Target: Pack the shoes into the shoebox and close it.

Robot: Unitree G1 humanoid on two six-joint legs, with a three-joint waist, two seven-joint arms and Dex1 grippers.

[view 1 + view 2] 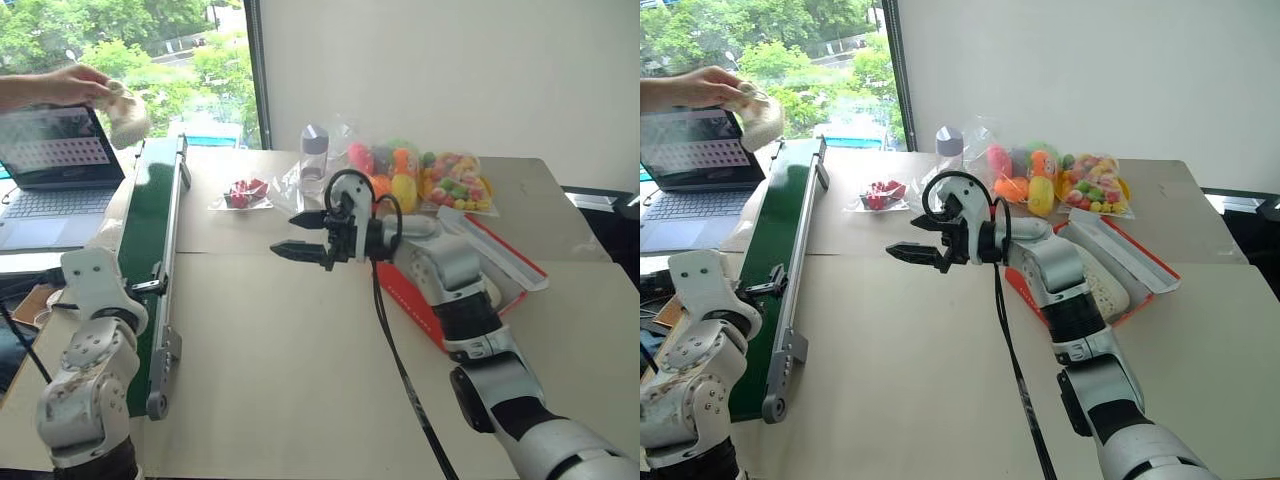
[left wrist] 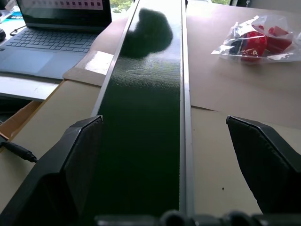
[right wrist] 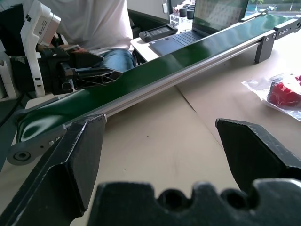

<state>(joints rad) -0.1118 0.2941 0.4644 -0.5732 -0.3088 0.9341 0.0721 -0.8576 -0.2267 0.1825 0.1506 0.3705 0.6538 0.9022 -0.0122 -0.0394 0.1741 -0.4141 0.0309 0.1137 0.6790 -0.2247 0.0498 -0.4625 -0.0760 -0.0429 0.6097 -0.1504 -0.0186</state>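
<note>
Shoebox [image 1: 1140, 290], red-orange and lying open on the table [image 1: 890, 380], sits behind the right forearm with one pale shoe [image 1: 1108, 285] inside. A person's hand [image 1: 62, 86] holds the other shoe [image 1: 126, 116] above the far end of the green conveyor belt [image 1: 148, 230], beside a laptop [image 1: 55, 165]. Right gripper [image 1: 297, 236] hovers over mid-table, fingers spread wide and empty. Left gripper [image 3: 94, 76] hangs over the belt's near end, fingers parted, holding nothing

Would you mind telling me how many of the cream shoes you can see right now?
2. One shoe is held in a person's hand above the far end of the green conveyor. The other shoe lies in the open shoebox, partly hidden by the right arm.
</note>
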